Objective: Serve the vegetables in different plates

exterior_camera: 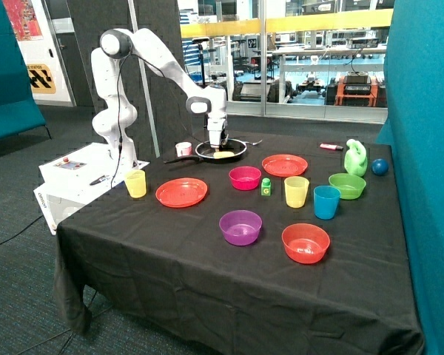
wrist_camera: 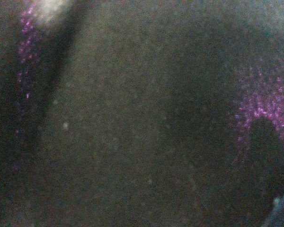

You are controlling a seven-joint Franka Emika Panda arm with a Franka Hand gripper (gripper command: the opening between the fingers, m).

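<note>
One yellow vegetable (exterior_camera: 223,154) lies just beside the fingers (exterior_camera: 216,145).

The small green toy block (exterior_camera: 266,186) on the counter with the black cloth (exterior_camera: 170,259) has a white letter G on its side. It stands at about 3 o'clock from the round pink plastic bowl (exterior_camera: 245,177). The yellow and black striped sign (exterior_camera: 41,78) on the far wall has words too small to read.
</note>
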